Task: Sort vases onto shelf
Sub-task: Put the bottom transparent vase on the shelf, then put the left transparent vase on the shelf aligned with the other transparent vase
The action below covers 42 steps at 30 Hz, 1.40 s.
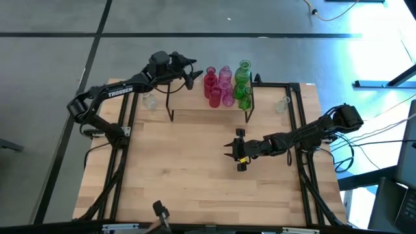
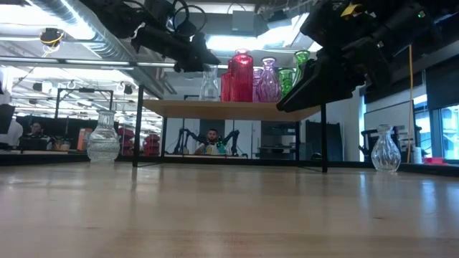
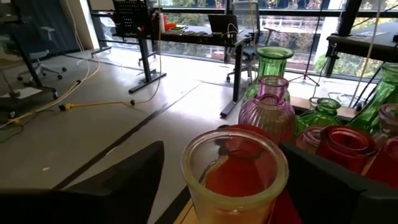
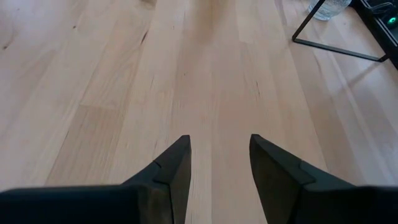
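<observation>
The shelf (image 2: 229, 109) stands at the table's far side and carries red (image 2: 240, 75), pink (image 2: 267, 79) and green vases (image 2: 301, 64) in a cluster (image 1: 227, 84). A clear vase (image 2: 209, 82) stands upright on the shelf's left part, next to the red ones. My left gripper (image 1: 193, 75) is open and level at the height of that vase's mouth (image 3: 235, 168), with one finger on each side of its neck. My right gripper (image 1: 235, 153) hangs open over the bare middle of the table (image 4: 219, 155), with nothing between its fingers. My left gripper comes at the clear vase level, from the shelf's left. A gap shows between one finger (image 3: 134, 177) and the vase's rim (image 3: 189, 165). Whether the other finger (image 3: 329, 180) touches the rim I cannot tell. The vase stands on the shelf by its base.
Two more clear vases stand on the table, one left of the shelf (image 2: 102, 140) and one right of it (image 2: 385, 149). The shelf's thin black legs (image 1: 170, 110) reach the table. The near half of the table (image 1: 195, 182) is bare wood.
</observation>
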Motion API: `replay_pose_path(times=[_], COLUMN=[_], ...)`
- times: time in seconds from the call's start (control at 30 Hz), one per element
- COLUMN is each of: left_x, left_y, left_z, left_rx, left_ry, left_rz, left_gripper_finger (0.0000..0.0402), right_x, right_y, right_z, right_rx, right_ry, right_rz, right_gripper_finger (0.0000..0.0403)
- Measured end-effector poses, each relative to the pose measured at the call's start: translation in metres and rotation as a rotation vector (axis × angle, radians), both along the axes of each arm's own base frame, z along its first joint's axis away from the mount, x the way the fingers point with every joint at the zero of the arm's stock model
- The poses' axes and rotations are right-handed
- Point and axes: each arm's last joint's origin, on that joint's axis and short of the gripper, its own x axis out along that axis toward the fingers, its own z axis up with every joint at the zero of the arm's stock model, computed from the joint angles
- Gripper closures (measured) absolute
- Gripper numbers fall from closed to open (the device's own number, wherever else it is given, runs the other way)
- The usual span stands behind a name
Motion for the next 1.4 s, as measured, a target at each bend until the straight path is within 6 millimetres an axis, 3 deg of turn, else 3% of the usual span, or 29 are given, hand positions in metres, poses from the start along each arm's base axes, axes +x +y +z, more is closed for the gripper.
replay_pose_path(times=[0.27,0.53,0.7,0.93,1.4], left_x=[-0.019,-0.06,-0.079,-0.103,-0.13], left_y=[-0.016,-0.053,-0.071,-0.078,-0.099], left_z=[0.036,0.07,0.065,0.05,0.018], left_rx=[0.085,0.076,0.025,-0.113,-0.333], left_ry=[-0.089,-0.065,0.098,0.291,0.703], left_rz=[0.0,0.091,0.146,0.307,0.241], left_gripper_finger=[0.0068,0.0072,0.0072,0.0072,0.0072], right_x=[0.0,0.0,0.0,0.001,0.001], right_y=[0.0,0.0,0.0,0.0,0.0], right_z=[0.0,0.0,0.0,0.001,0.002], right_rx=[0.0,0.002,0.006,0.008,0.004], right_ry=[0.0,0.003,0.002,-0.016,-0.023], right_rz=[0.0,-0.001,-0.001,-0.008,-0.004], right_gripper_finger=[0.0256,0.0256,0.0256,0.0256,0.0256])
